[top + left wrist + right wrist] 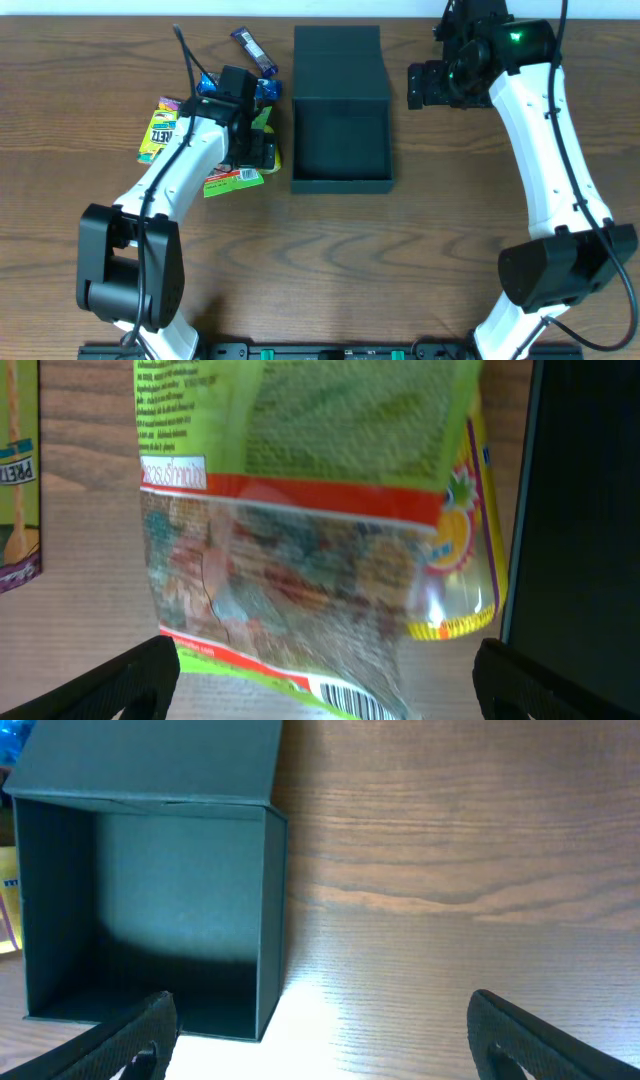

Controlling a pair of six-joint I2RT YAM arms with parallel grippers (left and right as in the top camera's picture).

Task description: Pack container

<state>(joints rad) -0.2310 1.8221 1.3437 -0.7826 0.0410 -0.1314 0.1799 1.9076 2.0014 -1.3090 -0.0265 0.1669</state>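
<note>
Teal-green container (340, 110) is sitting open, lid flap lying back flat, just to the right of the left gripper (325, 675) and ahead-left of the right gripper (320, 1035). Left jaws are standing wide apart over a green-and-clear snack packet (300, 560), not clamping it. Yellow packet (465, 550) is poking out from under it, container side. Right jaws are also standing apart, hovering over wood table (450, 870).
</note>
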